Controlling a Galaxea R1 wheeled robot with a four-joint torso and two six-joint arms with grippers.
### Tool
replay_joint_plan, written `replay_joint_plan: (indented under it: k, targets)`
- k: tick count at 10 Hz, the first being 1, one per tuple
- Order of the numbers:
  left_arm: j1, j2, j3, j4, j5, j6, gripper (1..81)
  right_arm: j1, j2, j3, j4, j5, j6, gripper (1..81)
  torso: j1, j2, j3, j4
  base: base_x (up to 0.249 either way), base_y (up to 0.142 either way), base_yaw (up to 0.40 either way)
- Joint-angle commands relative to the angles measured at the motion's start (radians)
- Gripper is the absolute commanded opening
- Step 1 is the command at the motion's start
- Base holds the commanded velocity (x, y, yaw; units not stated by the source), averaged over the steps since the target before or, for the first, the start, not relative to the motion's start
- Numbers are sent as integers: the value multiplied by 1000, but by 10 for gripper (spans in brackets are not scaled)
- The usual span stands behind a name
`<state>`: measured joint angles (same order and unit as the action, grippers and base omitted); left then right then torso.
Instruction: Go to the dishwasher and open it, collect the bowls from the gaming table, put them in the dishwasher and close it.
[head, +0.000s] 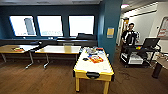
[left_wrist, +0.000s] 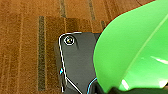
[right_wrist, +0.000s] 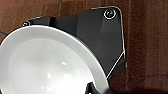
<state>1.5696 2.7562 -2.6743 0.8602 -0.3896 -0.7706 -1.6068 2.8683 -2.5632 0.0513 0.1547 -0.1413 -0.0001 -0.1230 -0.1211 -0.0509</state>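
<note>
- You are looking at the gaming table (head: 93, 65) from the head view: its pale surface is standing on yellow legs in the middle of the room, just in front of the teal pillar (head: 107, 27).
- That surface is still carrying clutter at its far end, among it an orange item (head: 95, 59) and something dark (head: 85, 59); you cannot tell from here whether any bowl is lying among it.
- Your left wrist view is showing a green bowl (left_wrist: 132, 50) close to the camera, over the brown carpet (left_wrist: 25, 50). It appears to be carried by the left arm, yet the end effector itself is too hard to make out, so you cannot tell how far its fingers are apart.
- Your right wrist view is showing a white bowl (right_wrist: 47, 65) in the same way above the carpet, and again you cannot tell how the right end effector is gripping.
- Judging by this, collecting seems at least partly done: two bowls are off the table.
- What is left: loading both bowls into the dishwasher and closing it.
- A person (head: 130, 35) is standing behind a black cart (head: 140, 53) to the right.
</note>
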Motion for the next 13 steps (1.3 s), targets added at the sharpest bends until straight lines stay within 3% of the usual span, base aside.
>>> replay_joint_plan:
  k: [1, 10, 13]
  targets:
    - [-39, -29, -12, 2, 20, 2, 10, 41, -10, 0, -11, -52, -1, 10, 0, 0, 0, 0, 0, 0, 0]
    - [-39, -32, -12, 2, 20, 2, 10, 38, -8, -3, -11, -50, -1, 10, 0, 0, 0, 0, 0, 0, 0]
    - [-39, -29, -12, 0, 23, 1, 10, 38, -8, -5, -11, -52, -1, 10, 0, 0, 0, 0, 0, 0, -211]
